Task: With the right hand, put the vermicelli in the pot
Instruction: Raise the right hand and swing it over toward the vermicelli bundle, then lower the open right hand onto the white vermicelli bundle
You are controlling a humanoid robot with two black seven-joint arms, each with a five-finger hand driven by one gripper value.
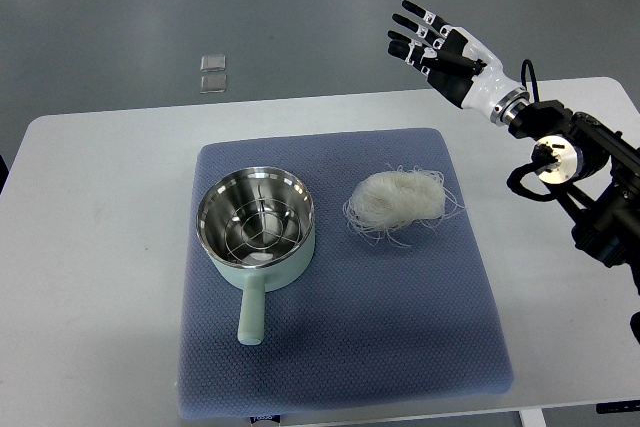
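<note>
A pale bundle of vermicelli [397, 199] lies on the blue mat [400, 327], right of centre. To its left stands a light green pot [256, 222] with a shiny steel inside and a wire rack in it; its handle points toward the near edge. My right hand [435, 45] hovers high beyond the table's far right edge, fingers spread and holding nothing. It is well above and behind the vermicelli. The left arm does not show.
The mat lies on a white table [90, 247]. Two small clear squares [212, 73] sit on the grey floor past the far edge. My right arm's black joints and cables [580, 172] hang over the table's right side.
</note>
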